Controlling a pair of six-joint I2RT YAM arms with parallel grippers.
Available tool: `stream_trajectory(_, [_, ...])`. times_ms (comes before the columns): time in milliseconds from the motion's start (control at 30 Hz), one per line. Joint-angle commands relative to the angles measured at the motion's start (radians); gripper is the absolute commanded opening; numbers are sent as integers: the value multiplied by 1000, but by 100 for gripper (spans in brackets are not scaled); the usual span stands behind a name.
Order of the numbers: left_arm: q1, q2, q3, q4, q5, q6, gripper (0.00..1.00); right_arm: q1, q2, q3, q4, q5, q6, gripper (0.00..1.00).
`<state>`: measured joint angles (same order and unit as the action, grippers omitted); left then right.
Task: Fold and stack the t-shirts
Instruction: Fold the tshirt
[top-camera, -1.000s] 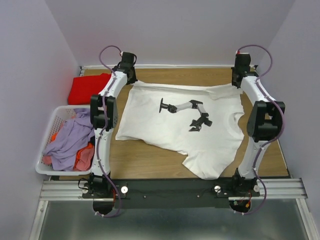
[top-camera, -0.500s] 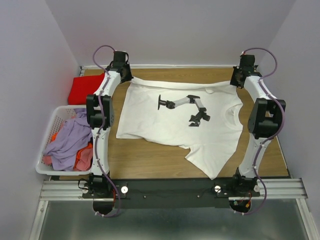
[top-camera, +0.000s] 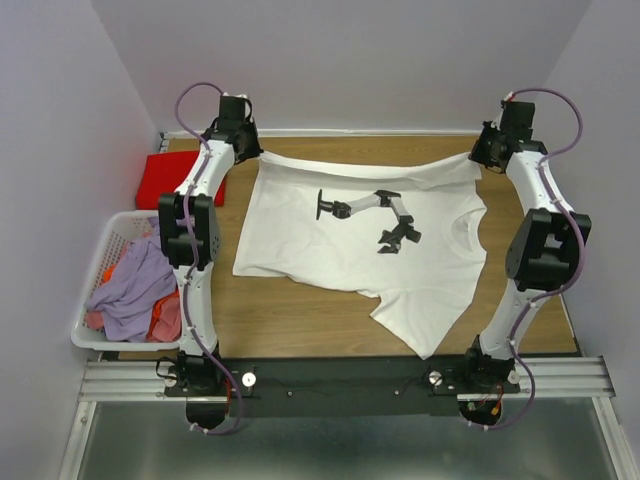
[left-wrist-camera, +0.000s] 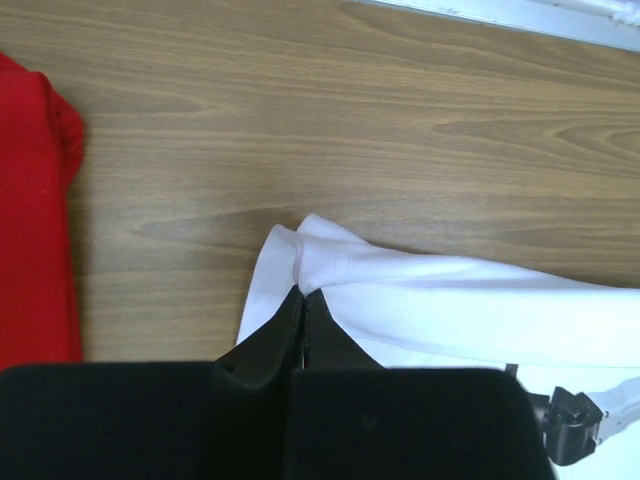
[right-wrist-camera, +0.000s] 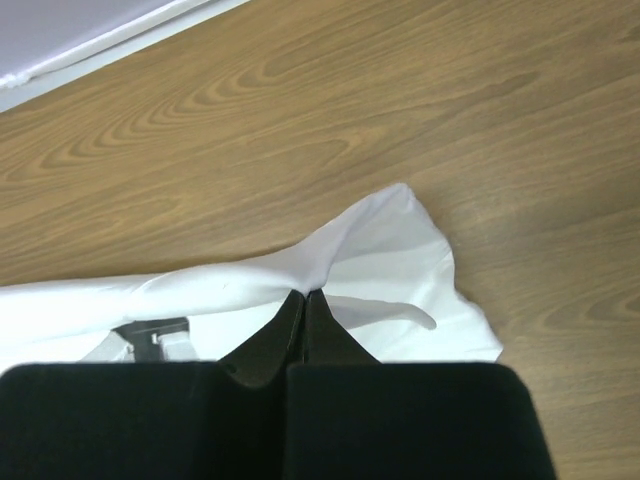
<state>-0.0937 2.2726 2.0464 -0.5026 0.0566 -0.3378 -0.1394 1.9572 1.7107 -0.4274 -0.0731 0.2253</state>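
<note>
We see a white t-shirt (top-camera: 330, 260) with a black-and-grey print (top-camera: 375, 215), and a plain bright red t-shirt (top-camera: 160, 180). The table (top-camera: 290, 320) is mid-brown wood with wavy grain. The slatted basket (top-camera: 88, 338) is white and holds lilac cloth (top-camera: 135, 285) and orange cloth (top-camera: 168, 318). The left arm (top-camera: 195, 295) and right arm (top-camera: 512, 310) are white with black joints.

We note a wooden tabletop (top-camera: 300, 320), its grain running side to side. At its left edge sits a white slatted basket (top-camera: 82, 322). It holds a crumpled lilac cloth (top-camera: 135, 285) over something orange (top-camera: 168, 315). A metal rail (top-camera: 575, 378) runs along the near edge. Pale walls (top-camera: 380, 60) stand on three sides.
</note>
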Motion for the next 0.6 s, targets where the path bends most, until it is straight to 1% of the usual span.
stream_trajectory(0, [3,-76,-31,-28,-35,0,0,-12,-61,-25,-65,-73,77,0])
stream_trajectory(200, [5,-105,-31,-91,-41,8,0,-22,-132,-80,-122,-102,135,0])
stream_trajectory(400, [3,-131,-98,-97,-47,10,0,-28,-202,-166,-169,-126,151,0])
stream_trajectory(567, [5,-139,-152,-94,-49,10,0,-48,-227,-249,-183,-148,166,0])
